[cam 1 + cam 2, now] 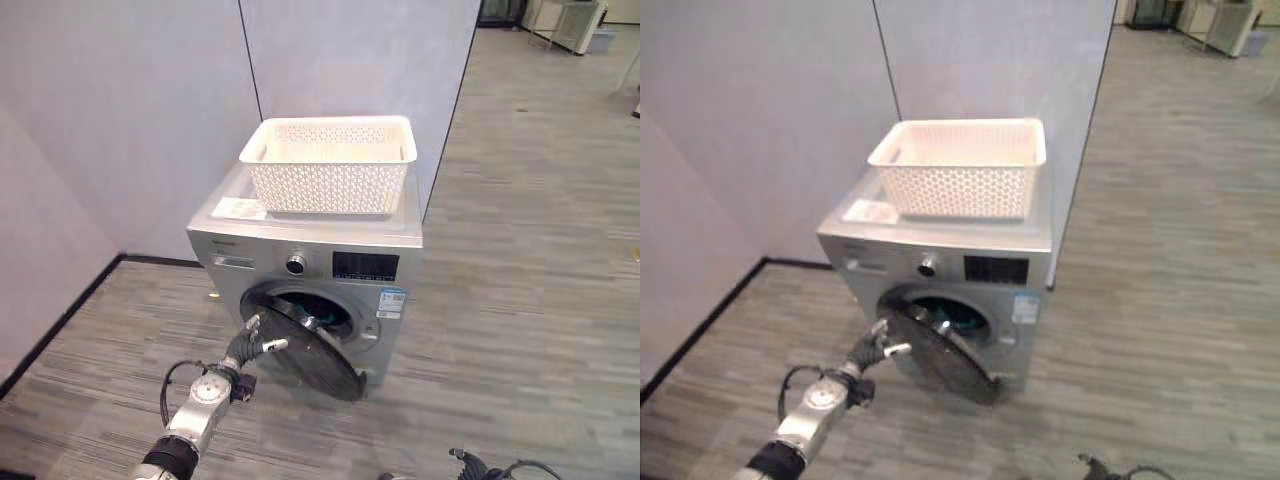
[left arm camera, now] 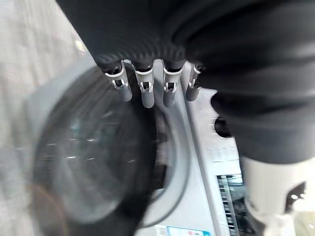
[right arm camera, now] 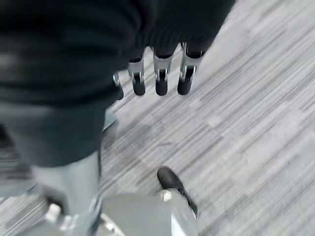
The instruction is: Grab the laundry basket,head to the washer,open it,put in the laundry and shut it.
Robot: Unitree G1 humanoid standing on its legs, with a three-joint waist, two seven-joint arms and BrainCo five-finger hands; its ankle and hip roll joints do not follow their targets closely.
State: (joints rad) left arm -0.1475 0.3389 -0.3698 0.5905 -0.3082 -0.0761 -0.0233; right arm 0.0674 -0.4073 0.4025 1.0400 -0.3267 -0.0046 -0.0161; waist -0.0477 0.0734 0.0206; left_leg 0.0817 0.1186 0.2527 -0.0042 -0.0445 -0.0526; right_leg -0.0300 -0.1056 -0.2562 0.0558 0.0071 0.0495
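Left hand (image 1: 250, 341), fingers (image 2: 147, 93) straight, touches washer door (image 1: 310, 350).

Both eye views are looking down from head height at the washer (image 1: 310, 270); the left wrist view is facing its door (image 2: 88, 157) closely, the right wrist view the floor (image 3: 246, 123)

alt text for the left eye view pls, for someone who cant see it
The robot's left hand, fingers straight, touches the edge of a half-open washer door on a silver front-loading washer against a grey wall. A white lattice laundry basket sits on top of the washer, on grey wood-look flooring.
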